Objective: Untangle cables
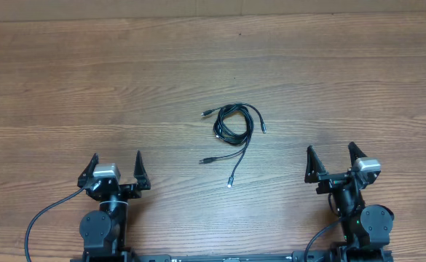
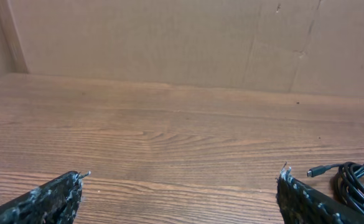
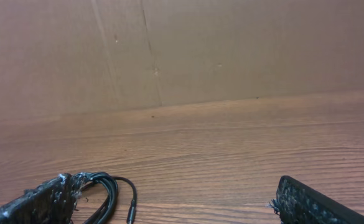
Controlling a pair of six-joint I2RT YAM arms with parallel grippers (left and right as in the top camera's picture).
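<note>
Starting at the lower left of the overhead view, the left gripper (image 1: 116, 156) is held well above the wooden table (image 1: 89, 73), its two black fingers spread wide with nothing between them. From its wrist camera, the left gripper (image 2: 183, 172) shows one fingertip in each bottom corner, bare wood grain in the gap, and a plain cardboard wall (image 2: 169, 37) across the back. At the lower right edge of that view a slice of the cables (image 2: 358, 182) peeks in. One small plug (image 2: 312, 172) points left just beyond the right-hand finger.

In the middle of the overhead frame, the cables (image 1: 221, 131) lie in a loose black coil, several loops laid over one another (how many cords I cannot tell). Four plug ends stray out of it: one to the upper left, one to the right, and two trailing toward the lower left. The bundle lies between the two arms, well apart from both.

At the lower right, the right gripper (image 1: 330, 148) is likewise spread wide and empty. From its wrist camera the right gripper (image 3: 172, 183) frames open wood, with the cables (image 3: 110, 186) curling close beside the left-hand finger at the bottom left.
</note>
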